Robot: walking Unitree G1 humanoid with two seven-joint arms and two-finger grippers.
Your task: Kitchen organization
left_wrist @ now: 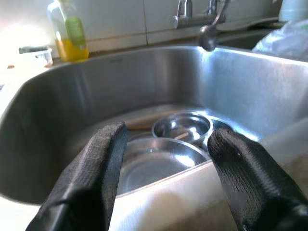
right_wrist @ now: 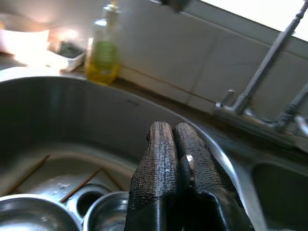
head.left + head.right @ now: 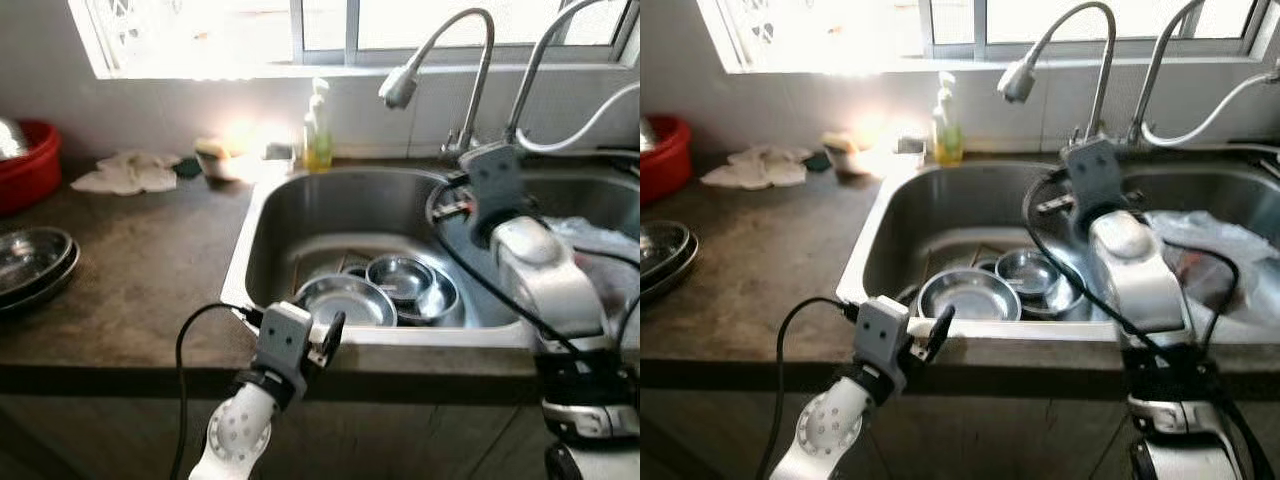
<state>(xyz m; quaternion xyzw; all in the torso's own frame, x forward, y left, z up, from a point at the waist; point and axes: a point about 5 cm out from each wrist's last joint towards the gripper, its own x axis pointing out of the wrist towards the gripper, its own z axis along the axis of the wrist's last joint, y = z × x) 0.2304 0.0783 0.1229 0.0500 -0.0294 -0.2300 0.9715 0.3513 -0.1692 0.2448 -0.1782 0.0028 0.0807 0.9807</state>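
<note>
Several steel bowls lie nested in the steel sink (image 3: 268, 225): a wide one (image 3: 345, 300) at the front and a smaller one (image 3: 400, 278) behind it. My left gripper (image 3: 326, 340) hovers at the sink's front rim, open, with nothing between its fingers; its wrist view looks over the rim at the wide bowl (image 1: 159, 161). My right gripper (image 2: 175, 144) is over the sink's right side, near the divider, fingers pressed shut. A small shiny glint shows between the fingertips (image 2: 161, 144); what it is I cannot make out.
Two faucets (image 3: 460, 60) arch over the sink's back edge, with a soap bottle (image 3: 318, 130) beside them. A plastic bag (image 3: 600, 250) lies in the right basin. On the counter to the left are stacked steel plates (image 3: 30, 262), a red basin (image 3: 30, 160) and a white cloth (image 3: 130, 172).
</note>
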